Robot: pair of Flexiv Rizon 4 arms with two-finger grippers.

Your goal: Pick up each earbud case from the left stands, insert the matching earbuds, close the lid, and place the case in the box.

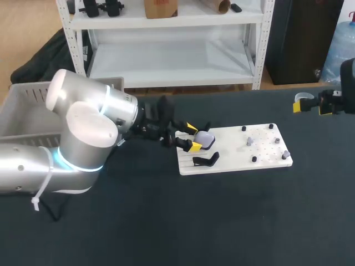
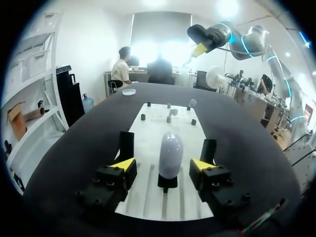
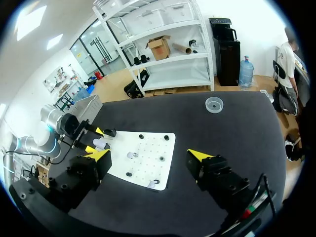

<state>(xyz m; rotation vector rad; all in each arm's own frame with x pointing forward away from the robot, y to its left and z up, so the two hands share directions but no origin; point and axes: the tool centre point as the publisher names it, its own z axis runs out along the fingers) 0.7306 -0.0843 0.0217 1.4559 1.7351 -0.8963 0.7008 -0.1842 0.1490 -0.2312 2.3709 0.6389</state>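
Observation:
A pale oval earbud case [image 1: 206,138] stands on a black holder at the left end of the white board [image 1: 233,158]. My left gripper [image 1: 193,137] straddles it. In the left wrist view the case [image 2: 170,154] rises between the two yellow fingertips [image 2: 123,164], with a gap on each side, so the gripper [image 2: 163,165] is open. Small earbuds [image 1: 249,141] sit on pegs at the board's right end. My right gripper [image 1: 312,108] hangs open at the far right, high above the table, with nothing in it [image 3: 148,155].
A second black stand [image 1: 206,160] lies empty on the board just in front of the case. The grey box [image 1: 22,111] sits at the table's back left, behind my left arm. A small clear dish [image 3: 214,104] rests on the black table past the board.

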